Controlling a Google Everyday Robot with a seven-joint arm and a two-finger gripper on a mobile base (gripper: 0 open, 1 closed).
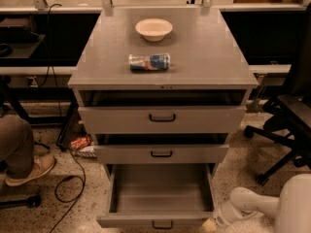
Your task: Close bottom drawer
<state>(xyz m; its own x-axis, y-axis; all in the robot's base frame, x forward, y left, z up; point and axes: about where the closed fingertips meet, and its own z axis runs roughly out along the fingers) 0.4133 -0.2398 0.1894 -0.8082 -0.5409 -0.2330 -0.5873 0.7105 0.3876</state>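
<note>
Gripper (pixel 210 224) hangs low beside a front corner of the open bottom drawer (pixel 160 192); its spread cannot be told.

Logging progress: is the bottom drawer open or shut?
Open: the bottom drawer is pulled far out, tray visible. End effector beside its front right corner.

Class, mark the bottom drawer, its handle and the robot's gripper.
bottom drawer (pixel 160 191): camera view, bare tray floor.
handle (pixel 162 225): camera view, its black loop.
gripper (pixel 210 224): camera view, pale tip beside the drawer's front corner.
</note>
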